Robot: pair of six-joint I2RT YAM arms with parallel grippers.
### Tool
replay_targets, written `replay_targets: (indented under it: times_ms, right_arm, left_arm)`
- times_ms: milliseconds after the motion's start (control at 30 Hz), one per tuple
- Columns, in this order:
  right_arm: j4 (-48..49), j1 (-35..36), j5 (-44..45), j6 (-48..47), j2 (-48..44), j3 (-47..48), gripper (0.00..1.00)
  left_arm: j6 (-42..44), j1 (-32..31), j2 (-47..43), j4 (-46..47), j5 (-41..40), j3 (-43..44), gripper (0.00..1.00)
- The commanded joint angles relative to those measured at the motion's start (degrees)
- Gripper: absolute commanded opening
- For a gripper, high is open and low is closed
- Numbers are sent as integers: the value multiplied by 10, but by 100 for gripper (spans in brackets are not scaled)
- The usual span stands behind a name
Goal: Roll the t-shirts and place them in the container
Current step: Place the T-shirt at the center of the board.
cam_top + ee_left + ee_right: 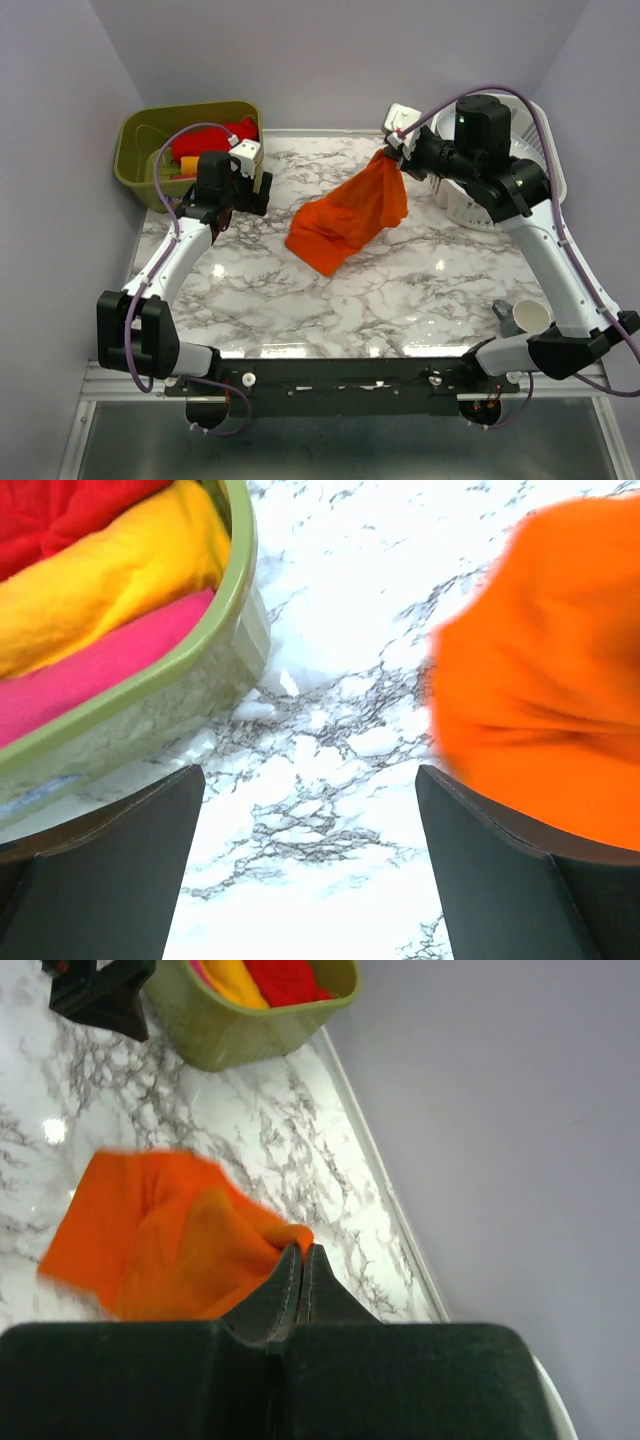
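Observation:
The bright orange t-shirt (350,218) hangs from my right gripper (390,155), which is shut on its top edge, lifted above the marble table near the back; its lower end touches the table. The right wrist view shows the shirt (170,1240) draping from the closed tips of my right gripper (302,1250). My left gripper (262,190) is open and empty beside the green bin (140,165), left of the shirt. The left wrist view shows the shirt (550,680) at right and the bin's rim (150,680) at left, holding red (70,510), yellow-orange (110,580) and pink rolls.
The green bin stands at the back left corner. A white basket (530,170) sits at the back right under the right arm. A white cup (530,317) stands near the right front edge. The table (400,290) is white marble with walls behind and beside it.

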Motion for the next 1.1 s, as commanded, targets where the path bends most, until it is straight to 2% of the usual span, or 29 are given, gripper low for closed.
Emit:
replay_targets:
  times_ms: [0,267,400,433,467,533,600,700,733,833,933,1000,1067]
  right_arm:
    - [131,-1,11,57,-19,6,1]
    - [156,14,-99,215,115,112,1]
    - [186,49,-110,295,189,143,1]
    - [189,57,-118,315,205,149,24]
    - [188,60,-133,325,219,155,38]
    - [165,75,-143,305,244,165,67]
    - [129,81,-122,260,248,154,71]
    - [106,71,-27,189,232,97,73]
    - [102,53,1,164,213,39,73]
    - [75,-7,-19,71,186,-37,72]
    - [40,-55,-16,13,179,-105,70]
    - [29,-67,-1,-32,184,-146,67]
    - [43,-74,23,-53,186,-182,67]
  left_arm:
    - [14,1,-6,-18,46,42,98]
    - [32,5,2,-66,85,129,99]
    - [33,40,-22,-78,98,125,98]
    - [32,45,-26,-79,102,121,98]
    - [28,50,-31,-81,106,114,98]
    - [20,57,-30,-96,123,110,98]
    - [12,58,-28,-104,137,97,98]
    - [1,58,-30,-91,184,58,98]
    - [-3,56,-30,-91,199,50,99]
    - [37,30,-19,-134,202,52,98]
    - [121,-10,-5,-218,187,77,98]
    - [167,-38,6,-249,174,73,98]
    - [176,-49,27,-251,175,64,98]
